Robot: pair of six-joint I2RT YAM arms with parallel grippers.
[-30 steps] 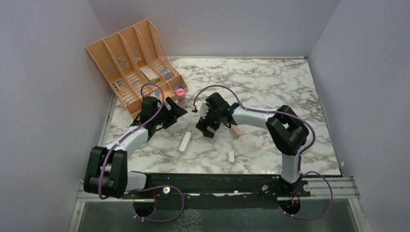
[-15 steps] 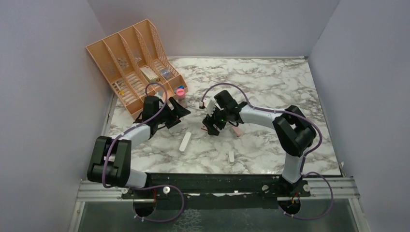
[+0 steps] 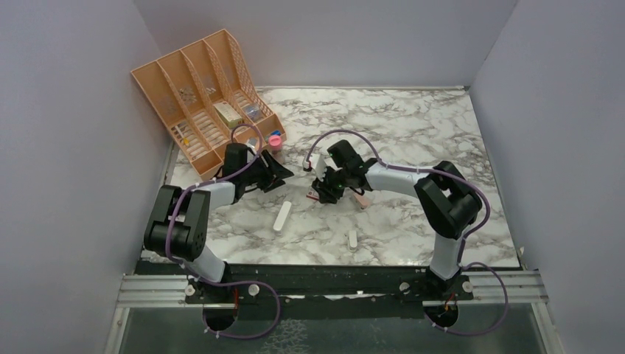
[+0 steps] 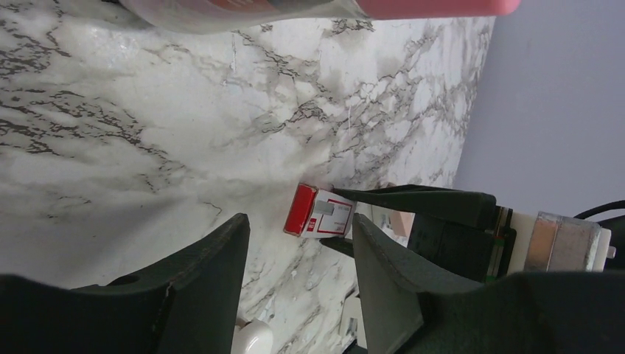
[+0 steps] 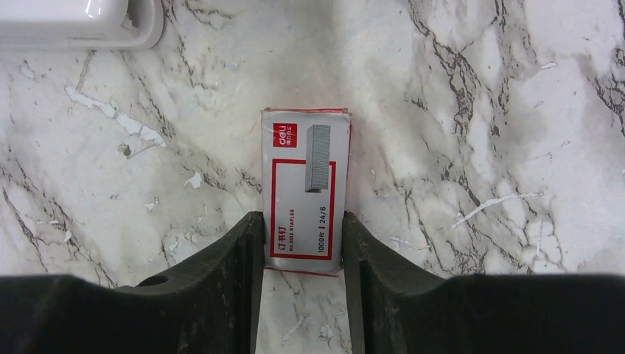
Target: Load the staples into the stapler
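Note:
The staples are a small red-and-white box (image 5: 306, 184) lying flat on the marble. My right gripper (image 5: 302, 218) is shut on it, one finger against each long side of its near end. In the top view this pair, the right gripper (image 3: 320, 193) and the box (image 3: 313, 196), is at the table's middle. My left gripper (image 4: 298, 249) is open and empty, low over the marble, pointing at the box (image 4: 318, 220) from its left. The left gripper (image 3: 283, 175) is a short way from the right one. A white stapler (image 3: 282, 216) lies in front of them; its edge (image 5: 81, 22) shows in the right wrist view.
A pink-capped bottle (image 3: 275, 140) stands just behind my left gripper, beside an orange desk organizer (image 3: 206, 96) at the back left. A small white piece (image 3: 353, 239) lies near the front, and a pinkish object (image 3: 361, 200) is under my right forearm.
My right gripper has closed onto the sides of the staples box. My left gripper has narrowed and reached a little right toward the box.

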